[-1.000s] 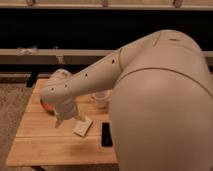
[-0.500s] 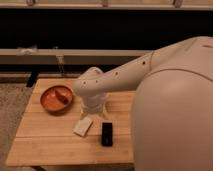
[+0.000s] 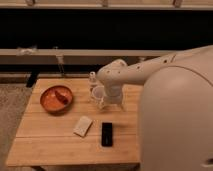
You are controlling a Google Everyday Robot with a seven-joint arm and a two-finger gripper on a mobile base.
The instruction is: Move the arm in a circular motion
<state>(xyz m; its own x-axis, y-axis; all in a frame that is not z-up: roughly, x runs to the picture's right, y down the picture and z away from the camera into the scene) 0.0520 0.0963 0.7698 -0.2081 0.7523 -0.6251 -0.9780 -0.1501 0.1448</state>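
Arm [image 3: 150,75] reaches over the desk [image 3: 50,145], tool [image 3: 111,102] hanging low at mid-desk, grip open; recommend a smooth, even arc clearing bowl [image 3: 45,106] and black phone [image 3: 107,134].

the arm [image 3: 150,71] is cream-white, thick and smooth; its very large segment fills the right side of the frame; from there a thinner tube runs to the left and ends in a round joint near the centre; the gripper [image 3: 106,99] hangs just below this joint, pointing down.
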